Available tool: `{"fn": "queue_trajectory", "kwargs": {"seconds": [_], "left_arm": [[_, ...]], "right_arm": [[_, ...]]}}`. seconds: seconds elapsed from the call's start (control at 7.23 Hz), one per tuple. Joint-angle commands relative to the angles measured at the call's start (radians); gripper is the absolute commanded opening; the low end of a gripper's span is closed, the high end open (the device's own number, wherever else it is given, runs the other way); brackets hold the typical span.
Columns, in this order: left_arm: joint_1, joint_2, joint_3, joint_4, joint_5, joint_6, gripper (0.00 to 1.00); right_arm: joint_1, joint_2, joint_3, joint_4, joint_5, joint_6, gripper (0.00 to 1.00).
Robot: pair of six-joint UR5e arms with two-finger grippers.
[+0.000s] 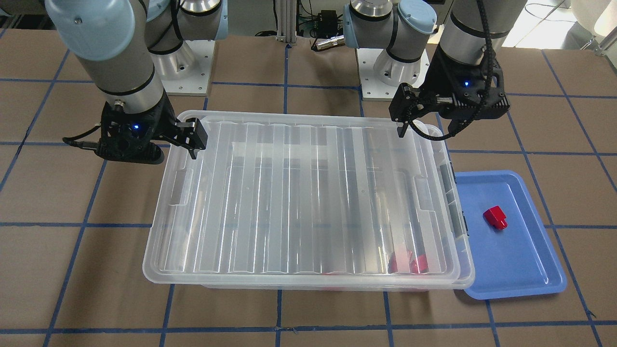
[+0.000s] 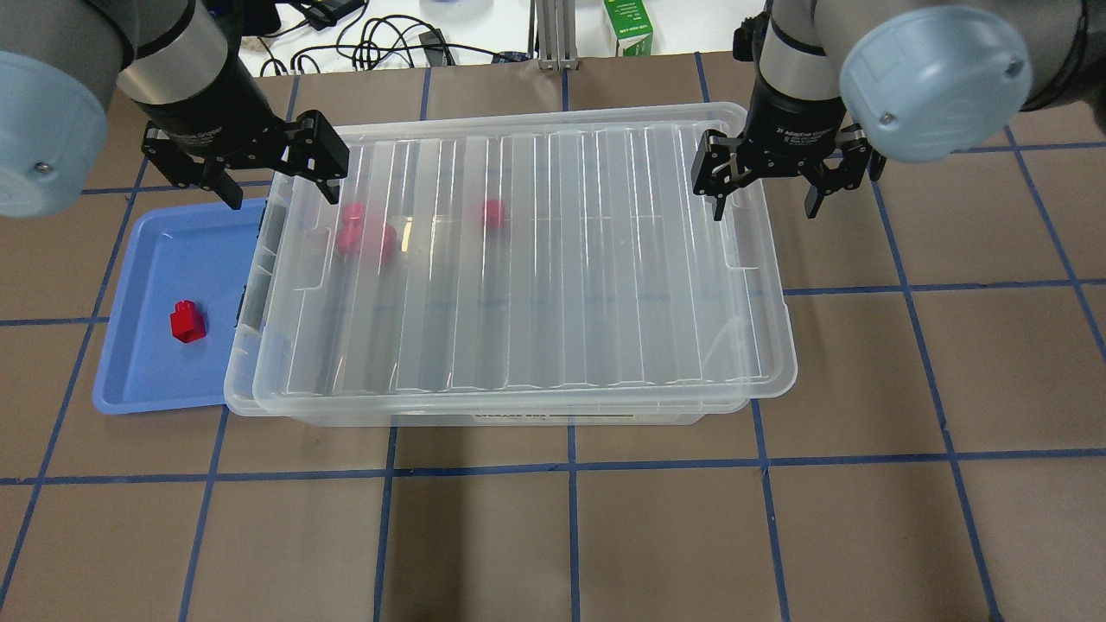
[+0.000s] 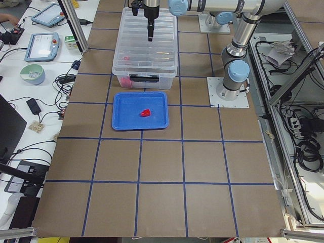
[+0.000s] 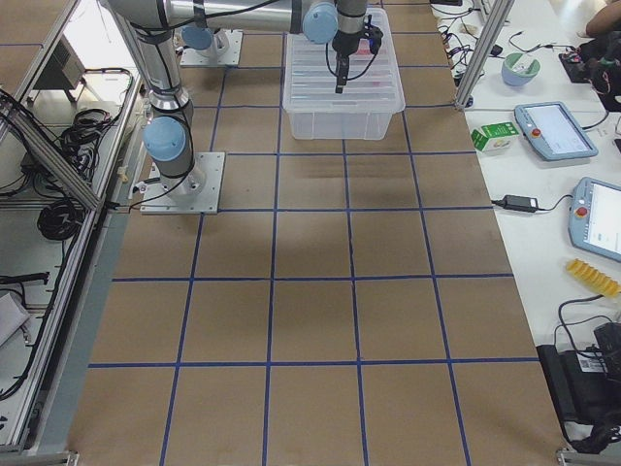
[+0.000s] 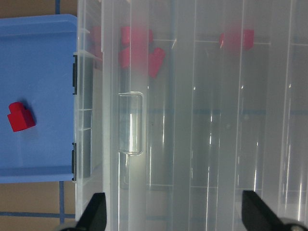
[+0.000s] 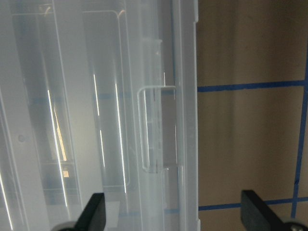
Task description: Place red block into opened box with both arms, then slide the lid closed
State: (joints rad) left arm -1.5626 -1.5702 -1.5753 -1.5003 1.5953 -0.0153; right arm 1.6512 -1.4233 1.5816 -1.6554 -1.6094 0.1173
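Observation:
One red block [image 2: 186,321] lies on the shallow blue tray [image 2: 155,259], left of the box [image 2: 244,345]. The ribbed clear lid [image 2: 527,259] rests on the box, shifted slightly right, so a narrow strip at the box's left end stays uncovered. Several red blocks [image 2: 367,233] show blurred through the lid inside the box. My left gripper [image 2: 281,194] hangs open over the lid's left end, far corner. Also open, my right gripper [image 2: 765,210] straddles the lid's right end. In the left wrist view the tray's block [image 5: 20,117] lies beyond the latched box wall [image 5: 86,134].
The tray [image 1: 511,260] touches the box's latch side. A green carton [image 2: 631,26] and cables sit past the table's far edge. Tablets and a bowl [image 3: 33,73] lie on the side bench. Brown table surface with blue tape lines surrounds the box.

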Motion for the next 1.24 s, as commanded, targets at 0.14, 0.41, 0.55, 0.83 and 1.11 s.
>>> {"fn": "queue_trajectory", "kwargs": {"seconds": [0.14,0.41,0.55,0.83,1.11], "left_arm": [[0.0,-0.001,0.0,0.0,0.0,0.0,1.0],[0.001,0.001,0.0,0.0,0.0,0.0,1.0],[0.001,0.001,0.0,0.0,0.0,0.0,1.0],[0.0,-0.001,0.0,0.0,0.0,0.0,1.0],[-0.001,0.001,0.0,0.0,0.0,0.0,1.0]], "right_arm": [[-0.004,0.038,0.086,-0.184,-0.053,-0.074,1.0],[-0.027,0.059,0.095,-0.178,-0.131,-0.097,1.0],[-0.028,0.063,0.106,-0.182,-0.135,-0.097,1.0],[-0.03,0.064,0.11,-0.193,-0.194,-0.169,1.0],[-0.08,0.064,0.11,-0.195,-0.224,-0.183,1.0]]}}
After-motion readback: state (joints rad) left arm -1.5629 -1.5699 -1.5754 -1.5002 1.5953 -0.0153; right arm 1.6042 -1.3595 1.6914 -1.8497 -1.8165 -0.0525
